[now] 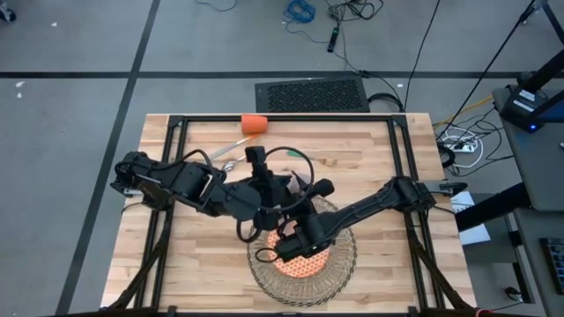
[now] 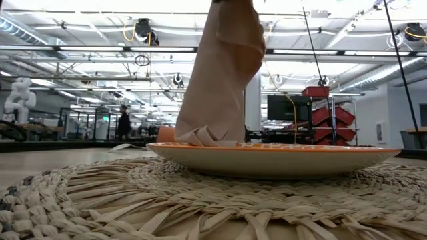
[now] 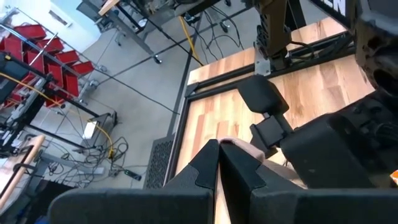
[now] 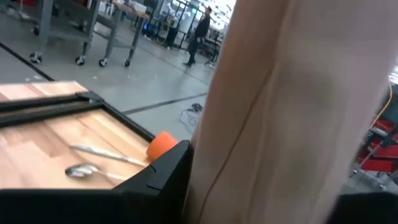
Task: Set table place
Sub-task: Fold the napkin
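1. High view: the wicker placemat (image 1: 304, 264) lies near the table's (image 1: 194, 264) front edge, a little right of the middle, and the orange plate (image 1: 298, 257) sits on it. Both arms meet above the plate. The orange cup (image 1: 254, 123) lies on its side at the far edge, and a utensil (image 1: 231, 146) lies just in front of it, so the cup and cutlery look not yet placed.

2. Low view: the beige napkin (image 2: 220, 73) hangs upright from above, its lower folds resting on the plate's (image 2: 280, 157) left part. The placemat (image 2: 133, 200) fills the foreground.

3. Left wrist view: the left gripper (image 3: 217, 171) is pressed together, with a sliver of pale cloth at its tips; I judge it is pinching the napkin (image 3: 239, 146).

4. Right wrist view: the napkin (image 4: 280, 112) hangs right against the right gripper (image 4: 261, 186); whether this gripper clasps it I cannot tell. Beyond it, a spoon (image 4: 84, 169), another utensil (image 4: 106, 154) and the cup (image 4: 161, 145) wait near the table's far edge. A person stands far off in the room.
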Tool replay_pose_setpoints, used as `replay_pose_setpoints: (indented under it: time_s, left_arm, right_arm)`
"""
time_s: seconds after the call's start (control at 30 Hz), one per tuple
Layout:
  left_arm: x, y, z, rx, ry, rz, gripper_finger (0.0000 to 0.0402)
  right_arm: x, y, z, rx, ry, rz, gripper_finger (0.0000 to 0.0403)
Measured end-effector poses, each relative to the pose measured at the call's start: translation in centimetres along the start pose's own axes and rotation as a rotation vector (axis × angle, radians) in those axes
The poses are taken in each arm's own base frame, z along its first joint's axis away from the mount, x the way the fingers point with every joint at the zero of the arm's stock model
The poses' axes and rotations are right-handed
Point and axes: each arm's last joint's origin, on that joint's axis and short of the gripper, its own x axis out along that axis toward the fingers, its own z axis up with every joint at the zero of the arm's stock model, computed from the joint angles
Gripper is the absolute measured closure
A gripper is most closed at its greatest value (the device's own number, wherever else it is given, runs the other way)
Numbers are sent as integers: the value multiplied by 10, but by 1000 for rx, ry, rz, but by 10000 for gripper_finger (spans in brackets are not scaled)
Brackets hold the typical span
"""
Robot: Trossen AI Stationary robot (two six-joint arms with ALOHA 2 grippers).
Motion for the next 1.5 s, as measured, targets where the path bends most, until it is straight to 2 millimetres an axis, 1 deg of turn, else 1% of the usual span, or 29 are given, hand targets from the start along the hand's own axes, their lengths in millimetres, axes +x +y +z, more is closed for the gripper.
replay_pose_setpoints:
  time_s: [0.13,0.27,0.47,0.57,0.67,0.83,0.9,1.07,1.23,1.3,1.5]
  left_arm:
    - [-1,-1,0,3,1,8,402]
    - [-1,0,0,3,3,11,402]
    - [-1,0,-1,15,17,29,402]
    - [0,0,-2,22,26,45,402]
    - [0,0,-2,21,26,45,402]
    - [-1,0,-3,43,29,41,402]
    - [-2,0,-3,46,26,20,402]
    - [-7,2,-5,48,11,-93,402]
    - [-7,6,-9,54,21,-200,402]
    - [-8,11,-11,49,23,-219,402]
    - [-19,22,-15,29,23,-233,402]
  right_arm:
    - [0,2,-9,-16,33,4,249]
    - [-4,7,-16,-26,53,18,257]
    - [-18,9,-34,-32,77,49,274]
    - [-22,10,-44,-20,109,58,289]
    - [-22,10,-55,-5,115,51,318]
    - [-25,10,-58,-14,114,56,386]
    - [-27,10,-58,-23,102,61,398]
    - [-28,9,-55,-17,86,62,400]
    - [-28,9,-56,-18,111,64,402]
    - [-30,9,-56,-25,110,70,402]
    - [-37,9,-57,-32,126,86,402]
